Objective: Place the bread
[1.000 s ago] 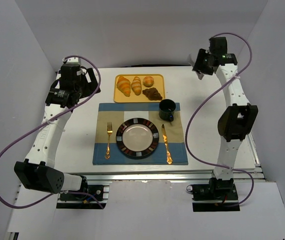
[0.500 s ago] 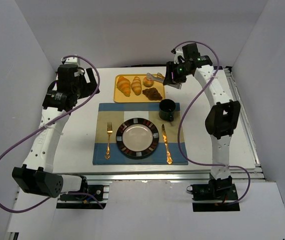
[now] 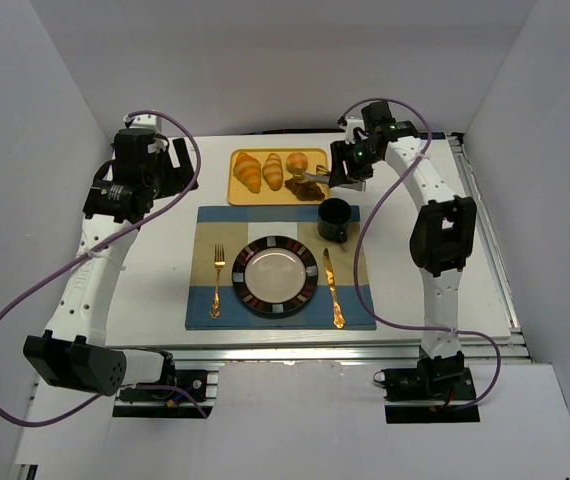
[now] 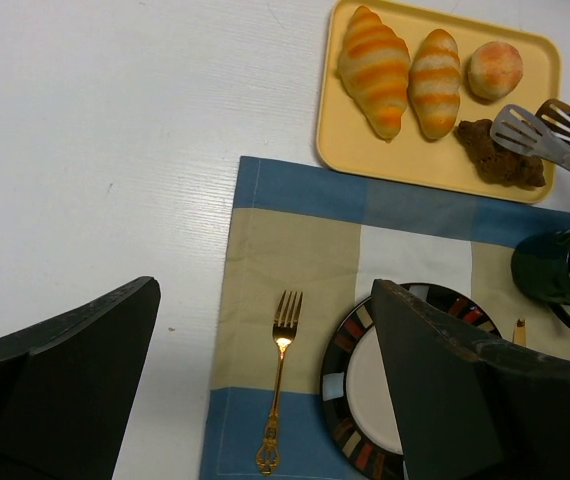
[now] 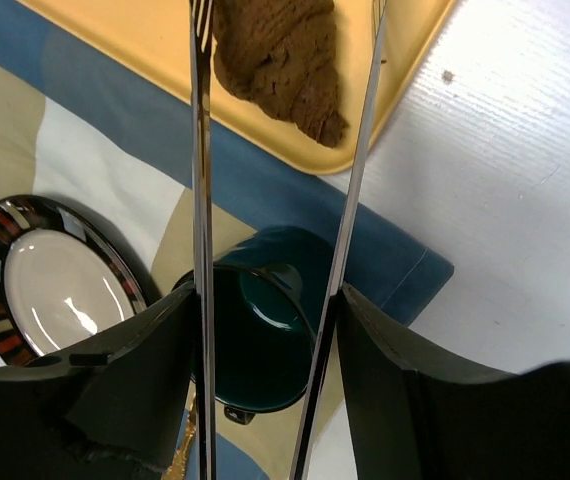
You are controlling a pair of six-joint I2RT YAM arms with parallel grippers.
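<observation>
top external view has the right gripper (image 3: pixel 343 165) over the right end of the tray (image 3: pixel 255 199), which lies along the mat's (image 3: pixel 200 300) far edge. its fingers (image 5: pixel 155 360) are clamped on the outer sides of the tongs (image 5: pixel 201 150), whose two thin arms run out between them and stand apart. seen from the right wrist, the arms straddle the brown bread (image 5: pixel 280 60), which lies in the tray's near right corner, close to the rim; whether the tips touch it i cannot tell. two croissants (image 4: pixel 375 70) and a bun (image 4: pixel 495 70) fill the rest of the tray. the mug (image 5: pixel 265 340) stands just below the tongs on the mat's far right corner, near the tray's edge. the plate (image 3: pixel 257 262) sits mid-mat between fork (image 3: pixel 217 280) and knife (image 3: pixel 332 290). the left gripper (image 4: pixel 265 290) hangs high with its fingers spread wide and nothing between them. a broad band of white table (image 4: pixel 115 120) lies right of the tray and mat, and a narrower strip runs to their left.
</observation>
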